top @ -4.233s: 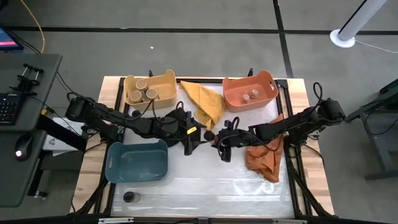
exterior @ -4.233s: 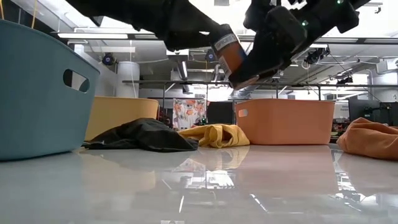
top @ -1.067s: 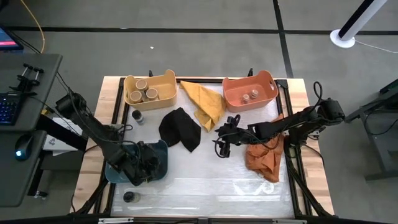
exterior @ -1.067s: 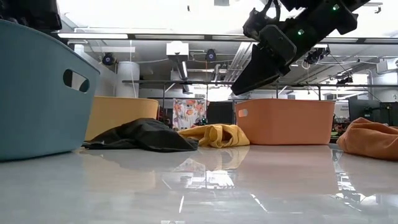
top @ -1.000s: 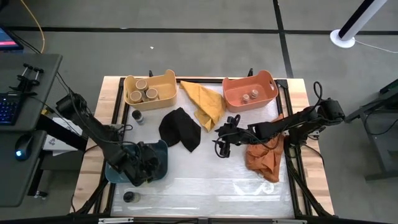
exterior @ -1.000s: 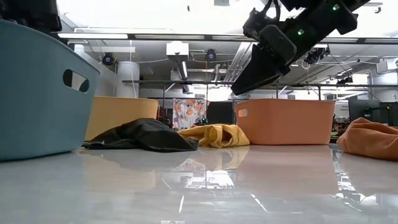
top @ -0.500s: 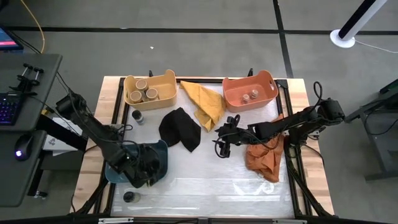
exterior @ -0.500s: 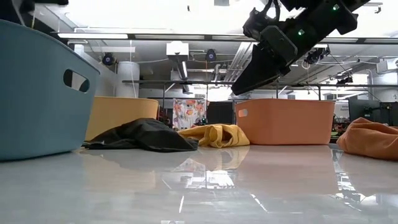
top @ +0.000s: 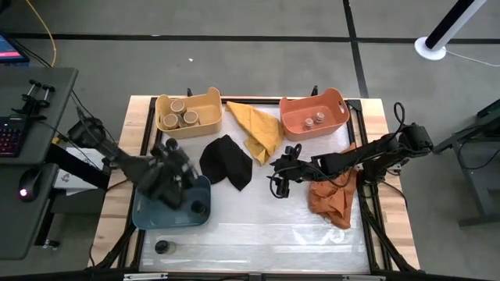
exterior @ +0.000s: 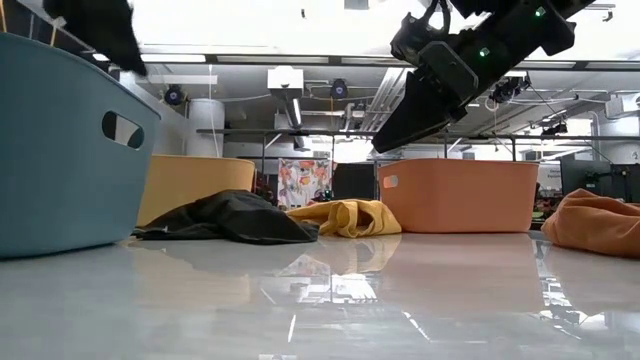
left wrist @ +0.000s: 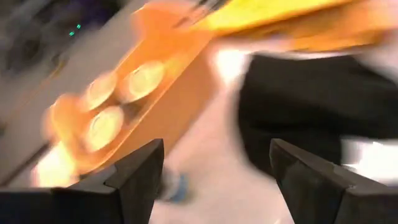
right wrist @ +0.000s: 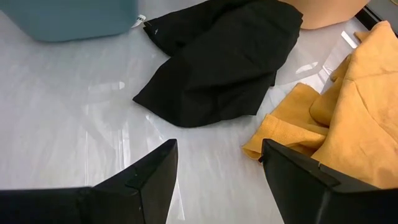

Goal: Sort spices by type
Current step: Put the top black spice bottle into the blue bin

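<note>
The left gripper [left wrist: 211,180] has its jaws spread wide with nothing between them, and it hangs above the far rim of the blue bin [top: 148,215]; the right gripper [right wrist: 214,186], jaws likewise wide and empty, hangs over the middle of the table [top: 266,226] near the orange cloth [top: 328,195]. The step in hand looks like the gap between a drop and the next pick: one dark-topped jar [top: 198,208] sits inside the blue bin, while two more of its kind are unsorted, one [top: 171,144] between the yellow bin [top: 211,105] and the blue bin, the other [top: 162,247] at the near edge of the table. The next move probably calls for the left arm to come down over one of these with the jaws straddling its cap. Three tan-topped jars [top: 180,116] fill the yellow bin and two small brownish ones [top: 314,120] sit in the orange bin [top: 336,101]. Only the high view shows all the jars; the left wrist view shows the tan tops [left wrist: 118,99] and the black cloth [left wrist: 311,118]; the low view hides every jar behind bin walls.
</note>
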Robot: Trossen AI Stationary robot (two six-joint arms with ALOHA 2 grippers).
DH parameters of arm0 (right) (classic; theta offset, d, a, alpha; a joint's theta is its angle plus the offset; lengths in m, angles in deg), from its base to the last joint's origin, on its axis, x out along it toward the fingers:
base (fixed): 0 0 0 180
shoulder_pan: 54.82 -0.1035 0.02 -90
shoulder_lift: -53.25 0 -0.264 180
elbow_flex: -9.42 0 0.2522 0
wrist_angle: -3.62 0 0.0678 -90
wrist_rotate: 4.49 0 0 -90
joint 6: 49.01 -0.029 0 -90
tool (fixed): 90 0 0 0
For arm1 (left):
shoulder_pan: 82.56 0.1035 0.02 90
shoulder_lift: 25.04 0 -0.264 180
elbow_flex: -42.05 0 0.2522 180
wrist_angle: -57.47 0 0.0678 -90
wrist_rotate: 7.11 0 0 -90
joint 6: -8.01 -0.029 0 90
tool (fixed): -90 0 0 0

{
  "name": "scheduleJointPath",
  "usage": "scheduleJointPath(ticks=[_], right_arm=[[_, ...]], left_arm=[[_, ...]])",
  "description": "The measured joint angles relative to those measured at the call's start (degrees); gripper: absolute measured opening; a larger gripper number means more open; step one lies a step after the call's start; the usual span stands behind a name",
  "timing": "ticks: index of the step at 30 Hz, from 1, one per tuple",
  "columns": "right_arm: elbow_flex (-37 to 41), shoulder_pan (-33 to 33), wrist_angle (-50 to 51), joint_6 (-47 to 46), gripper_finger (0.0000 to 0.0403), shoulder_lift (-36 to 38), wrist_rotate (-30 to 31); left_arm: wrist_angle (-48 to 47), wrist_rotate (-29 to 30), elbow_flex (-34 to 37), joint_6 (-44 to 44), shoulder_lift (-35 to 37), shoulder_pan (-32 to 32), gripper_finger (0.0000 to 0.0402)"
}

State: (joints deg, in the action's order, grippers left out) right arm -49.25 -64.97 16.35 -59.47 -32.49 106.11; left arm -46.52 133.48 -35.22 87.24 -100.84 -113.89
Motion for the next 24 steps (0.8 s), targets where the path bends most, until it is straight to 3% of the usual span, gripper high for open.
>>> scheduleJointPath(ticks=[8,11,17,21,24], right_arm=[[0.02,0.02,-0.24,0.44,0.0227,-0.02,0.01],[0.03,0.02,-0.38,0.44,0.0227,-0.02,0.01],[0.04,0.04,-0.56,0.17,0.0227,-0.02,0.02],[0.04,0.04,-0.66,0.00,0.0227,-0.02,0.02],[0.03,0.04,-0.64,-0.01,0.0227,-0.02,0.02]], left_arm=[[7.81,-8.70,15.53,-3.60,11.93,20.56,0.0278],[10.25,-9.19,18.04,-3.75,15.37,27.21,0.0278],[21.64,-8.91,20.44,-15.94,16.35,34.94,0.0265],[22.42,-7.21,20.61,-15.51,15.03,36.40,0.0216],[22.32,-5.66,20.61,-12.60,14.66,35.66,0.0144]])
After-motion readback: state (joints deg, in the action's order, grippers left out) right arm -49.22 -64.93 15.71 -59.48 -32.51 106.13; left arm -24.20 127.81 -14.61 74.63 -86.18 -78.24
